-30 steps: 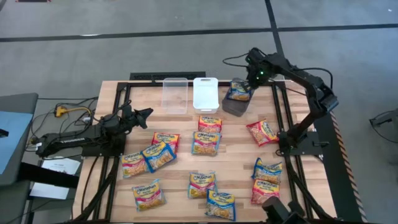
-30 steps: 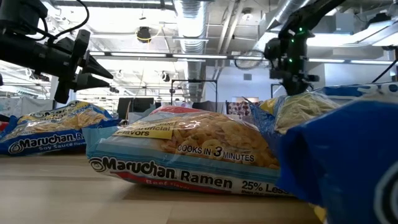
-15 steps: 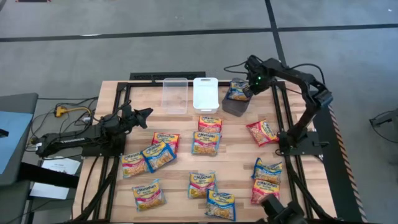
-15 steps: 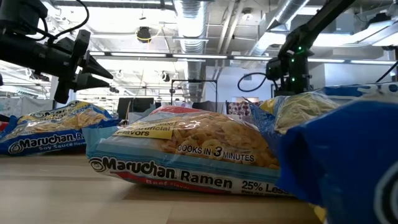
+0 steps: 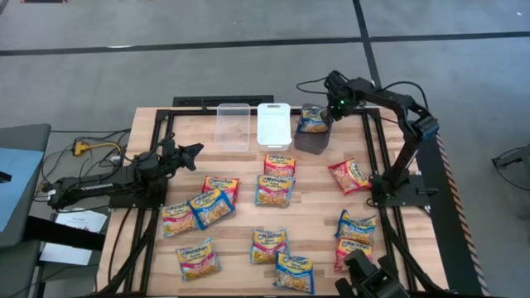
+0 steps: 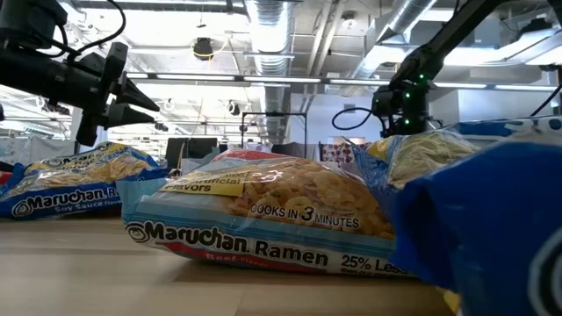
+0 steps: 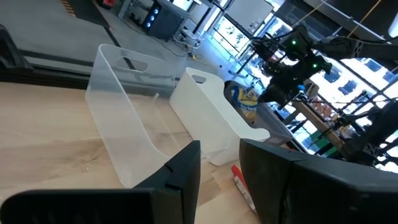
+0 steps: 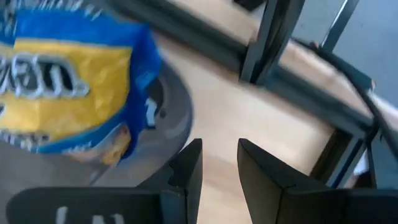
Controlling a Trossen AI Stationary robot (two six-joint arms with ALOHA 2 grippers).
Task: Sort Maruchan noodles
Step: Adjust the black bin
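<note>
Right tool sits at the far end of the counter, just beside the dark-grey bin, on its far right side. In the right wrist view its two fingers stand apart with a narrow gap and nothing between them; bare wood shows through the gap. Tool is open, holding nothing.

A blue-banded packet lies in the dark-grey bin, sticking up over its rim. The same packet fills the upper left part of the right wrist view, resting on the bin's grey wall, apart from the fingers.

Left tool hangs over the counter's left side, pointing toward the clear bin and the white bin. Its fingers are parted with a small gap, empty, touching nothing.

The other Maruchan packets lie spread flat over the middle and near parts of the counter, a few overlapping.
</note>
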